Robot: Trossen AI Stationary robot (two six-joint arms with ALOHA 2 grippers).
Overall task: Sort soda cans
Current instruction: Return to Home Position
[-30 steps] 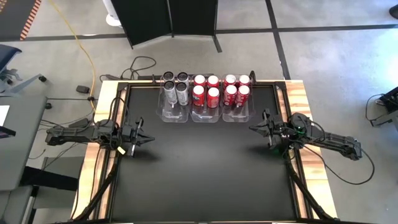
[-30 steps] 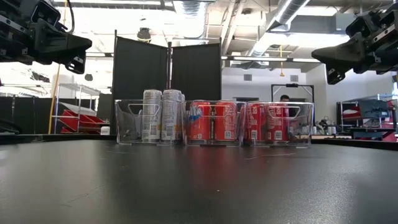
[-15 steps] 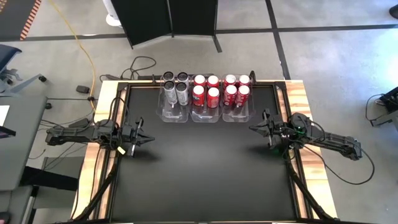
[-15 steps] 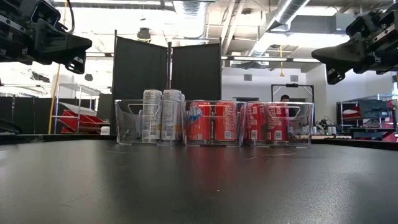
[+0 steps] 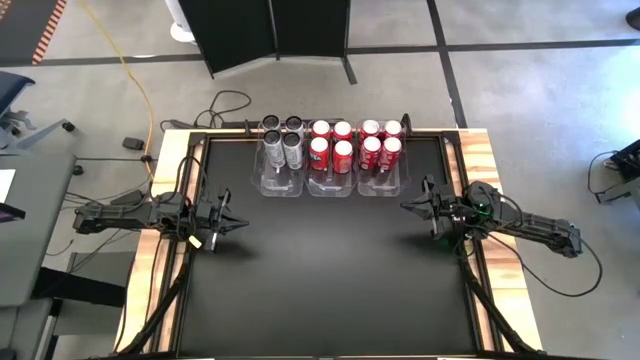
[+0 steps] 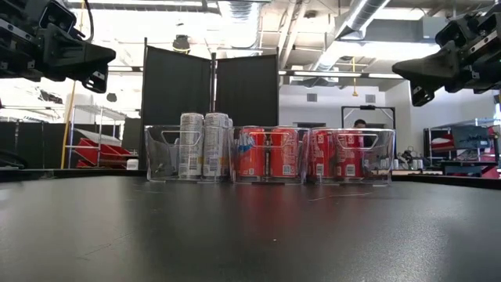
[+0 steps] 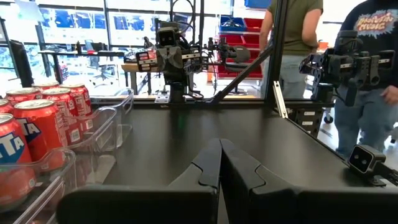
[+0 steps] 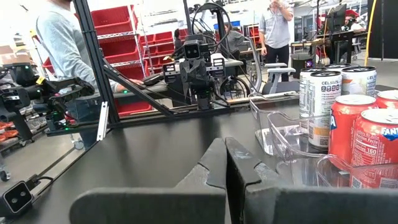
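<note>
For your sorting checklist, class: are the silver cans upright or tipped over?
Upright. From above, the silver cans show round tops; the low view shows them standing vertical inside their clear bin.

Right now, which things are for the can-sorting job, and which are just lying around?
For the job: red soda cans, silver soda cans, three clear bins holding them, left gripper and right gripper, both shut, waiting at the sides.
Just around: yellow cable, black floor cables, folding screen, grey desk.
</note>
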